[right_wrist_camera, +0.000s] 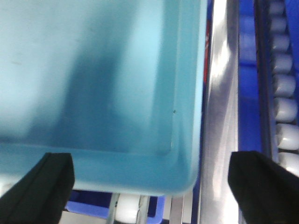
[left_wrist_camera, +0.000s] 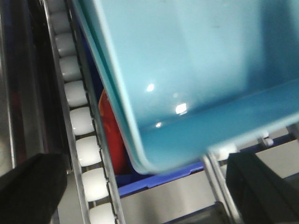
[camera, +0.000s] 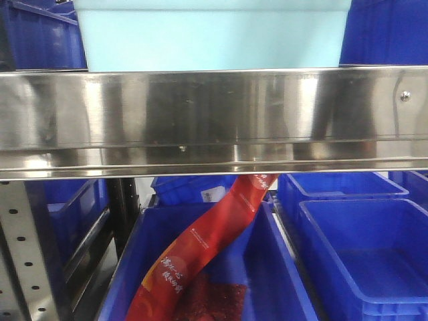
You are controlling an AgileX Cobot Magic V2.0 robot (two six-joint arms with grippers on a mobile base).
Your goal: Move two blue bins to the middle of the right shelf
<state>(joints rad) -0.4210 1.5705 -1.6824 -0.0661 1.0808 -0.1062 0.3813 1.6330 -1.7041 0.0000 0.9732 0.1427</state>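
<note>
The light blue bin (camera: 214, 33) sits above the steel shelf rail (camera: 214, 120); below it, a blue bin (camera: 221, 281) contains a red packet (camera: 207, 247). Both pincers, left (left_wrist_camera: 140, 186) and right (right_wrist_camera: 149, 186), are spread wide, gripping nothing.

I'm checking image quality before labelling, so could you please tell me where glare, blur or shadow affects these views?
Front view: the steel shelf rail carries bright vertical glare streaks. Left wrist view: small highlights on the light bin, whose rim is smeared with blur. Right wrist view: a broad dark shadow crosses the bin floor; everything is soft.
</note>
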